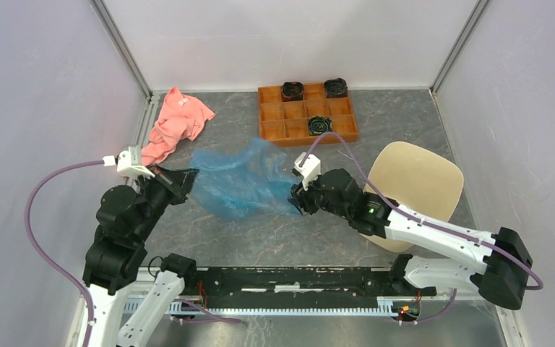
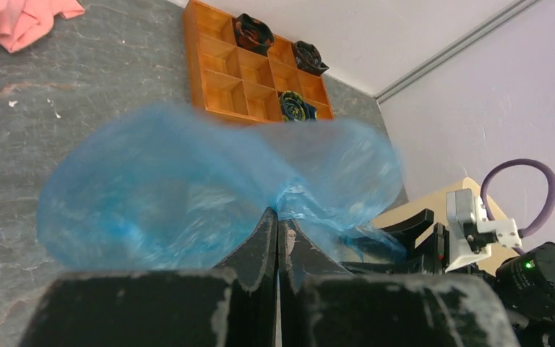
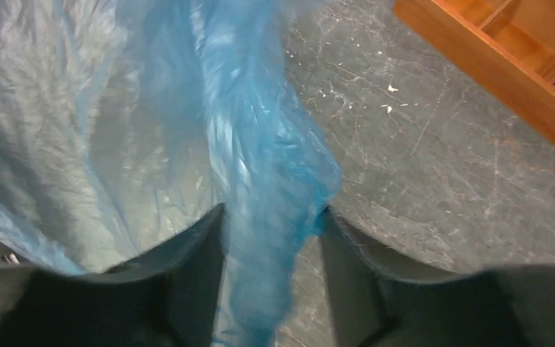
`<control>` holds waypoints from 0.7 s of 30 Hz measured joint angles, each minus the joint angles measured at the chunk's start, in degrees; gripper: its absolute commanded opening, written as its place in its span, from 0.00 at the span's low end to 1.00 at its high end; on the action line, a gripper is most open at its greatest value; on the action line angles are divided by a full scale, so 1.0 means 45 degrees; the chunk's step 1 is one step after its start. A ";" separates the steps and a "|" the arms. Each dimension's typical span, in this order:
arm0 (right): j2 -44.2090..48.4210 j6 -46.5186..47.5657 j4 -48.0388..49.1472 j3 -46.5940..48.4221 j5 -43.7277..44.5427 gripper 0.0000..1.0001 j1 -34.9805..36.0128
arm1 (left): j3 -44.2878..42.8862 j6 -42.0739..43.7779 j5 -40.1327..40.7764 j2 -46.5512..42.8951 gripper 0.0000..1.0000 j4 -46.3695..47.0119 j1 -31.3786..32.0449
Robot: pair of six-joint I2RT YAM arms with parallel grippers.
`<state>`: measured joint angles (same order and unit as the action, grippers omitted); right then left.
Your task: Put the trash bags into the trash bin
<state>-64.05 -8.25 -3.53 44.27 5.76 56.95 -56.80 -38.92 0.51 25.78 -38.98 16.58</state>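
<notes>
The light-blue trash bag hangs in the air above the table's middle. My left gripper is shut on its left edge; in the left wrist view the closed jaws pinch a bunch of film, and the bag billows beyond them. My right gripper is at the bag's right edge, jaws apart. In the right wrist view a strand of bag hangs between the spread fingers. The beige trash bin sits at the right, behind my right arm, and shows in the left wrist view.
A salmon-pink cloth lies at the back left. An orange-brown compartment tray with dark round objects stands at the back centre and shows in the right wrist view. Walls enclose three sides.
</notes>
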 measured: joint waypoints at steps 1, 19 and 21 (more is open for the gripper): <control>-0.0092 0.0194 -0.0369 0.0141 -0.0029 0.69 0.0000 | -0.0233 0.0204 -0.0005 0.0223 0.02 -0.0068 0.0000; 0.0427 0.4075 -0.1171 0.2613 -0.1277 0.98 0.0102 | -0.1049 0.2341 -0.1996 0.0996 0.02 -0.0461 0.0000; 0.0189 0.4284 -0.0831 0.3021 -0.2074 0.98 0.0233 | -0.1132 0.2365 -0.2157 0.1088 0.02 -0.0466 0.0000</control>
<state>-63.20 11.03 -7.27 57.87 -3.57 58.00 -61.89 -28.27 -9.19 30.68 -41.08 16.58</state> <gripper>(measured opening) 0.979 0.028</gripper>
